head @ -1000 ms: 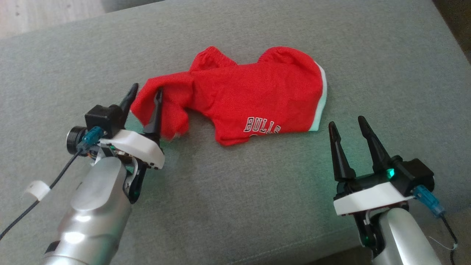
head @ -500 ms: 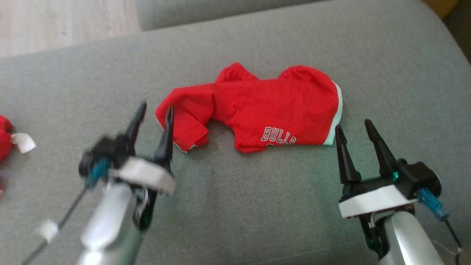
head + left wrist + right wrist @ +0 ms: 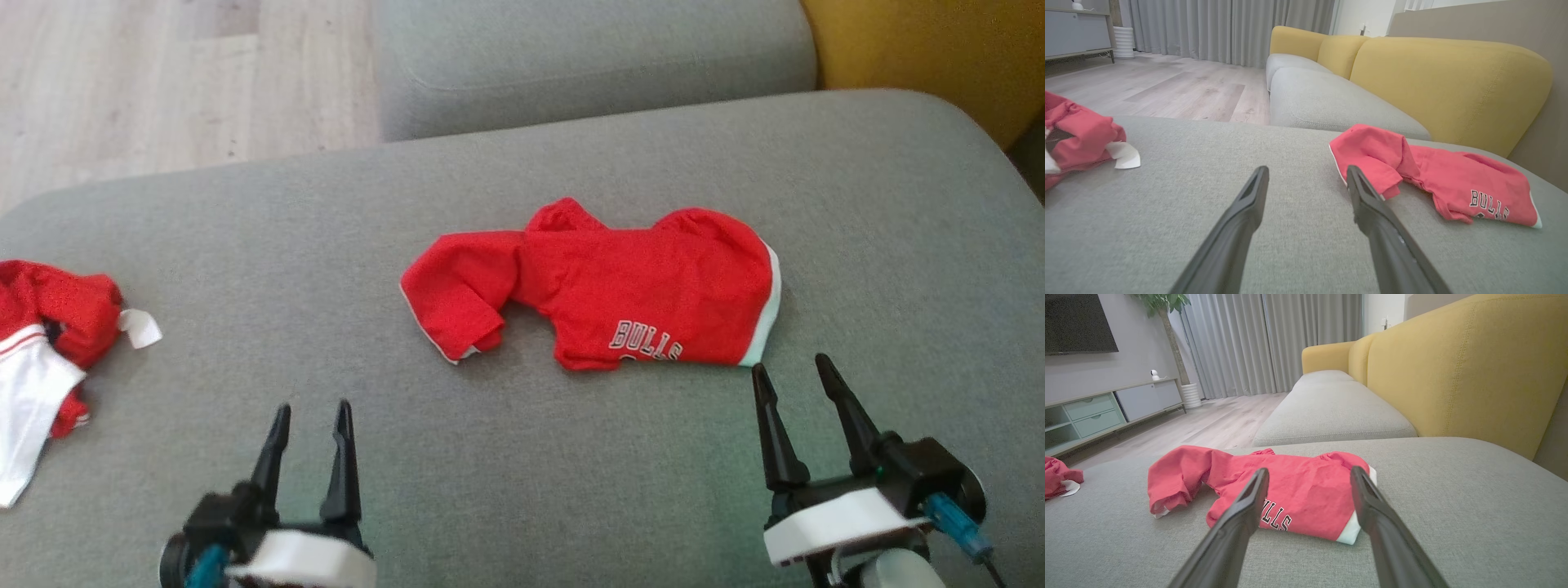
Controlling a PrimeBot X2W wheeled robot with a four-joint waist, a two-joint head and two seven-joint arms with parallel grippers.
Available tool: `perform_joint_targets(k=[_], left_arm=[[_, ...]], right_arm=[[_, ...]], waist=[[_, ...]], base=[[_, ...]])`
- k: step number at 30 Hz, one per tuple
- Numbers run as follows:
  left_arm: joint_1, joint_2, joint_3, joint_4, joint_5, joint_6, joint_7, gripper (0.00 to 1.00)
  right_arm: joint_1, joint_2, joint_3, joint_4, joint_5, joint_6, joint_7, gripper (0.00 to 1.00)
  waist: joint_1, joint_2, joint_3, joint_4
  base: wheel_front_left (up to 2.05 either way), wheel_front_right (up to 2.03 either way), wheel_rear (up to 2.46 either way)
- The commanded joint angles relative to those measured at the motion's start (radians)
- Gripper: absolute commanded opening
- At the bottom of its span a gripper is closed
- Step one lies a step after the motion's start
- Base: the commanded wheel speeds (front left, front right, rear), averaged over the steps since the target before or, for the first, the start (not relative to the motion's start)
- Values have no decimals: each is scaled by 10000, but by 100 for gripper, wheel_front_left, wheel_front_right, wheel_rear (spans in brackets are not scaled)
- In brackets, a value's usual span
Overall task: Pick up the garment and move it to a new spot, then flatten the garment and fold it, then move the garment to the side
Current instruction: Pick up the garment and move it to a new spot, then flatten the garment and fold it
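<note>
A red garment [image 3: 620,294] with white "BULLS" lettering and a pale hem lies folded on the grey cushion [image 3: 522,457], one sleeve spread to its left. It also lies right of the fingers in the left wrist view, as the red garment [image 3: 1437,183], and just beyond the fingers in the right wrist view, as the red garment [image 3: 1290,490]. My left gripper [image 3: 314,410] is open near the bottom left, well short of the sleeve and holding nothing. Just below the garment's hem corner, my right gripper [image 3: 790,367] stands open and empty.
A second red and white garment [image 3: 45,343] lies crumpled at the cushion's left edge. Another grey seat cushion [image 3: 588,57] and a yellow sofa back [image 3: 922,49] lie beyond. Wooden floor [image 3: 163,82] shows at the upper left.
My left gripper has let go of the sleeve and drawn back toward me; the sleeve now lies flat. The head camera tilted up, shifting the whole scene down the picture.
</note>
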Motion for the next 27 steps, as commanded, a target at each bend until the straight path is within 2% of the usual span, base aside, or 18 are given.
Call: perform_joint_targets(k=[1, 8, 27], left_arm=[[-73, -64, 349, -511, 133, 13, -94, 100], [434, -211, 389, -817, 424, 46, -95, 100], [415, -302, 702, -661, 523, 49, -95, 100]], right_arm=[[-145, -45, 150, -384, -54, 77, -105, 100], [41, -45, 106, -255, -40, 77, -105, 100], [-164, -45, 70, 93, -95, 77, -105, 100]], waist=[[2, 0, -158, 165], [2, 0, -302, 340], [2, 0, -248, 324]], base=[[0, 0, 0], [0, 0, 0], [0, 0, 0]])
